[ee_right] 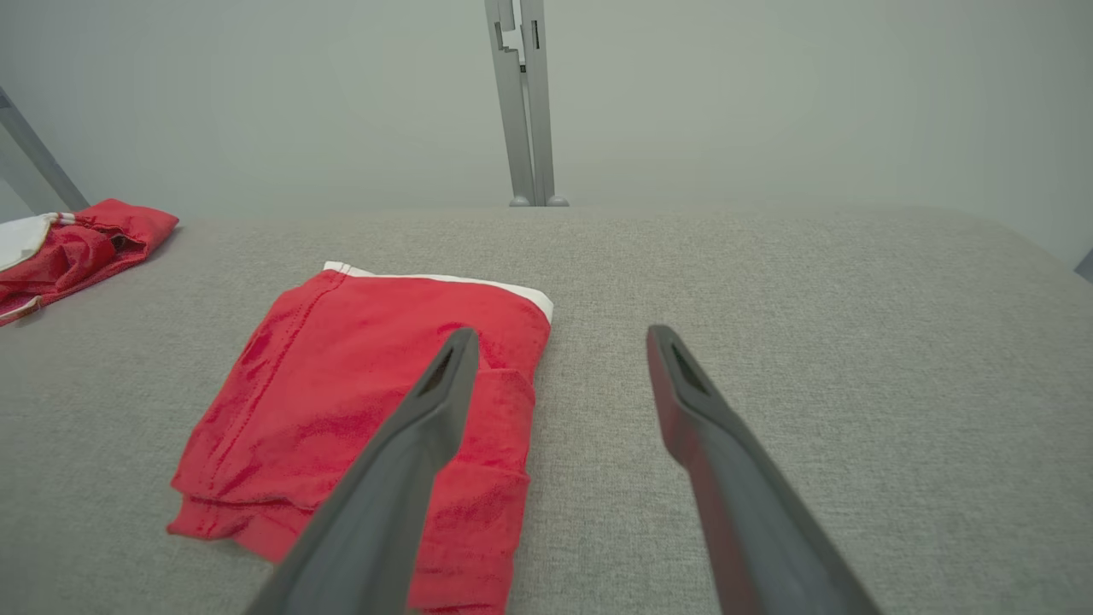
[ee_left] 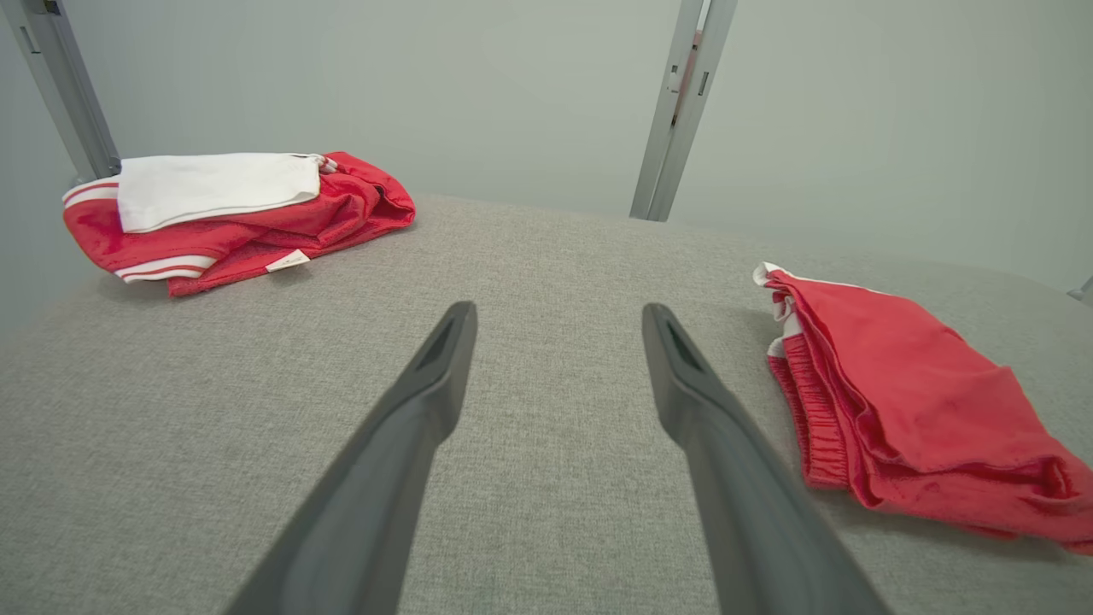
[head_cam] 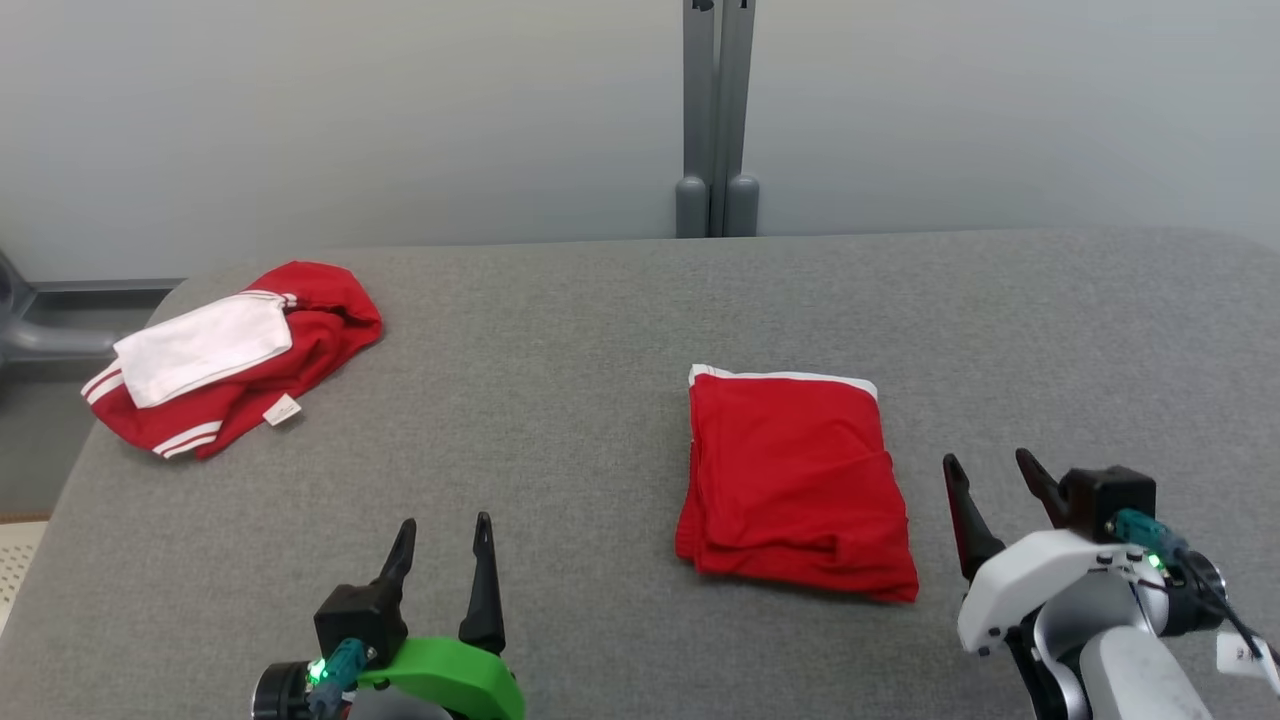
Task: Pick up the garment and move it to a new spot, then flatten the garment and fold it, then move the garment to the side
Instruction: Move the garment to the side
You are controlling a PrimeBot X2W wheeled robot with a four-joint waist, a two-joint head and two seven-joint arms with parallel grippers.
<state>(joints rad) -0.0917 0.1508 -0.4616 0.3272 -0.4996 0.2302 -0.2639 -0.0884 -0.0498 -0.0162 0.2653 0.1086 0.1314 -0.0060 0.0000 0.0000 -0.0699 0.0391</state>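
Left gripper [head_cam: 445, 520] sits lowest in the head view, bottom left, on a green wrist housing, both dark fingers pointing up the frame. Jaws spread wide and holding nothing. Left wrist view shows bare grey fabric in the gap. Right gripper [head_cam: 985, 458] is at lower right on a white forearm, jaws likewise wide apart and empty. Neither one touches cloth.

Folded red garment [head_cam: 790, 480] lies flat on the grey padded table [head_cam: 560, 330], right of centre, between my two grippers and nearer the right one. It's roughly rectangular, with a white band along the far edge and layered edges stacked at the near end. Right gripper is just beside its near right corner, apart from it. In the right wrist view one finger [ee_right: 410, 461] overlaps the garment in frame. Can't tell its height above the cloth from there, but the head view puts the gripper off to the side.

Crumpled red and white heap [head_cam: 230, 360] sits at the far left corner of the table, well apart from both grippers and from the folded piece. White panel on top, white stripes on the red hems, small white tag at its near edge.

Grey upright post [head_cam: 716, 120] stands behind the table's far edge, centre, against a pale wall.
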